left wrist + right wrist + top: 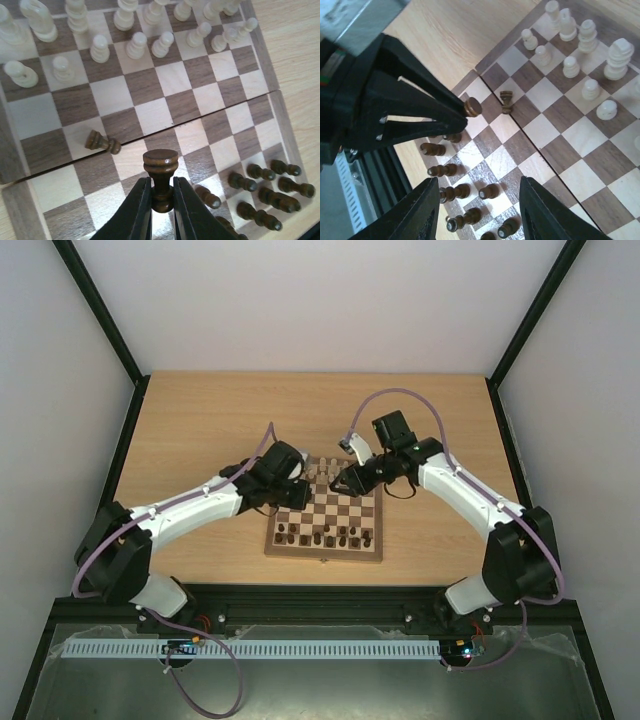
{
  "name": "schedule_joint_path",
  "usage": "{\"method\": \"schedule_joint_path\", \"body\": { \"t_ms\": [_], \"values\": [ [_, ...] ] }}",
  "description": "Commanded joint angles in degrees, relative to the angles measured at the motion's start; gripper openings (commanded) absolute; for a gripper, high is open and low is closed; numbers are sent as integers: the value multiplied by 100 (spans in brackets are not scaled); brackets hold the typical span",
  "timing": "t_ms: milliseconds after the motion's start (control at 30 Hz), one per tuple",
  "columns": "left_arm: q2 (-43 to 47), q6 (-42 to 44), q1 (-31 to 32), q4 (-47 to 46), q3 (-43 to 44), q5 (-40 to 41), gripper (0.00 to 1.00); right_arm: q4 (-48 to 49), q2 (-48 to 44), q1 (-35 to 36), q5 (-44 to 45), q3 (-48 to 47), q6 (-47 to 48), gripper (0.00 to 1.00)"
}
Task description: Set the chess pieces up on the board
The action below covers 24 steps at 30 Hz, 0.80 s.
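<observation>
A: What is the left claw point(161, 197) doing?
B: It is pinching a dark piece point(160, 170) by its stem, hovering over the board point(150, 85) near the dark rows point(270, 192)
A: And the right claw point(479, 202)?
B: It is hanging spread, holding nothing. The piece should be going down upright, centred on a free square, clear of the toppled piece point(102, 142)

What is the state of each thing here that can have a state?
Left end effector: shut on dark brown piece
Right end effector: open, empty
Lone dark figure: lying on its side
Cream pieces: standing upright
Dark rows: appear standing
Board: unfolded flat
</observation>
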<state>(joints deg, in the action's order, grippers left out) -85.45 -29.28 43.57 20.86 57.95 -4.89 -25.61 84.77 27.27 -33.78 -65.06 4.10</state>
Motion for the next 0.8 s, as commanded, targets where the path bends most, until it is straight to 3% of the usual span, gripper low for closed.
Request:
{"method": "schedule_joint_path", "body": {
  "t_ms": [0, 167, 267, 433, 767],
  "values": [
    [144, 2, -343, -121, -87, -1331, 11, -337, -341, -20, -453, 167, 1019, 44],
    [142, 652, -764, 509, 297, -2627, 11, 289, -1479, -12, 139, 1131, 3337, 41],
    [-16, 1028, -942, 1001, 550, -3341, 10, 570, -1864, 112, 476, 1349, 4213, 42],
    [-156, 1265, -1004, 1235, 718, -4332, 12, 132, -1537, 455, 804, 476, 4790, 42],
    [-171, 1091, -1009, 1022, 712, -5050, 11, -505, -1133, 1418, 1859, 14, 5741, 42]
  ]
}}
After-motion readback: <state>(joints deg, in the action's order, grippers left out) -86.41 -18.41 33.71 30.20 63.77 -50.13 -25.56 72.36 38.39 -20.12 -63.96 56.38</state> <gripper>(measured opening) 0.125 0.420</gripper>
